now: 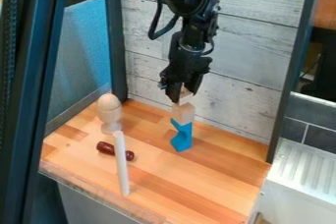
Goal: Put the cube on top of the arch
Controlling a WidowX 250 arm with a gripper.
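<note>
Hand round cube, above arch (long axis upright), hollow facing view's left

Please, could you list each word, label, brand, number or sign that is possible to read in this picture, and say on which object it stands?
There are none: no readable text shows on the blue arch, the wooden cube, the gripper, the white stick or the wall panels.
</note>
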